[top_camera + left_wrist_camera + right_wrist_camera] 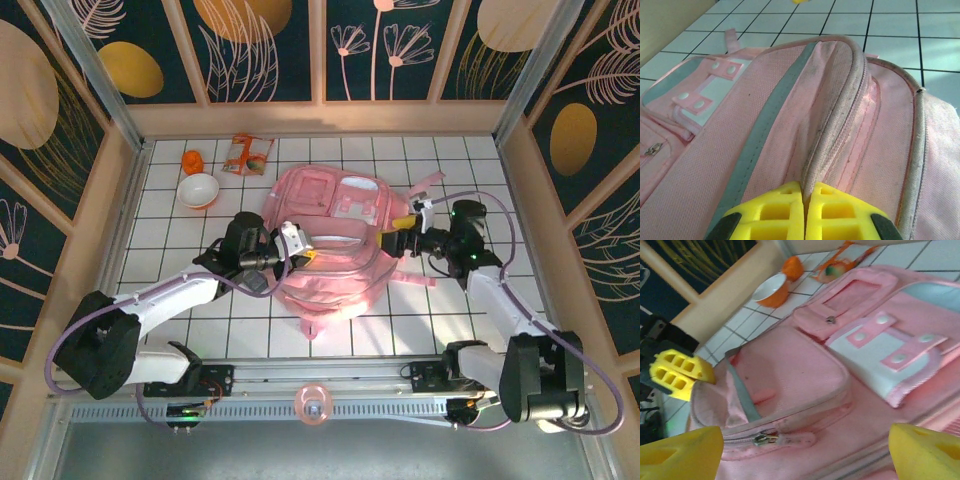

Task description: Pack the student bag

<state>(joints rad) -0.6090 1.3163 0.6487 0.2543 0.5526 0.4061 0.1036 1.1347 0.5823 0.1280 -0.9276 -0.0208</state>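
One thing matters here, the student bag [335, 240]. It lies flat in the middle of the tiled table [480, 170], front pockets up, straps trailing out to the right. None of the loose items is inside it yet, as far as I can see.

My left gripper [804, 210] has its yellow pads pressed together on a raised ridge of pink fabric beside a zip seam, on the bag's near-left part. From my right wrist I can see that fold pulled up into a small peak under the left pads [677, 372].

My right gripper [805, 455] hangs at the bag's right side with its fingers spread wide and nothing between them. A metal zip pull [762, 439] sits on the seam just ahead of them.

I judge this to be the opening step: one hand anchors the cloth so the other can work the zip. The next move would bring my right fingers down onto that small pull. They would have to close squarely on it and draw it along the seam while my left holds the fabric taut. The pull is small and the cloth is soft, so a sloppy approach would likely catch fabric instead.

Well apart at the far left wait a white and orange bowl [198, 189], a small orange object [192, 160] and a snack packet [246, 153].
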